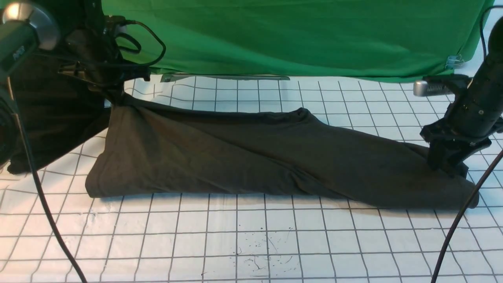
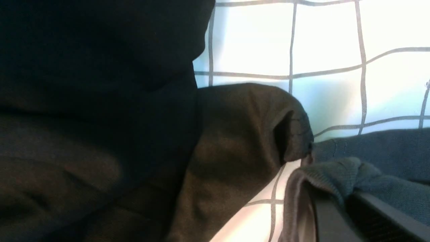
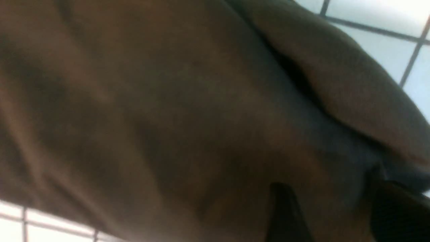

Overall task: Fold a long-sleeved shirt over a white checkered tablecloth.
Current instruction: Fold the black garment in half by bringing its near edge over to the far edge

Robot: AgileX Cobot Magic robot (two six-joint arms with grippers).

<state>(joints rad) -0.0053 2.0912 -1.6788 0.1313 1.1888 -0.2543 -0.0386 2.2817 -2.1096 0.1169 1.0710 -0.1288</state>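
One fold looks done: the shirt [image 1: 275, 157] lies as a long band across mid-frame on the tablecloth [image 1: 251, 236]. My left pincer [image 1: 117, 96], upper left, pinches its corner; my right pincer [image 1: 448, 167], far right, rests spread on it. Crosswise folds remain, I judge.

Front looks forward; 2 wrists (probably) hug shirt [image 1: 251, 157].

A green cloth [image 1: 306, 35] hangs across the back, its lower hem reaching the far side of the surface. 1 small pale clip [image 1: 454, 61] sits near its right corner. A flat grey strip [image 1: 224, 77] lies just under the hem. A black, shapeless cloth heap [image 1: 55, 114] rests at far left.
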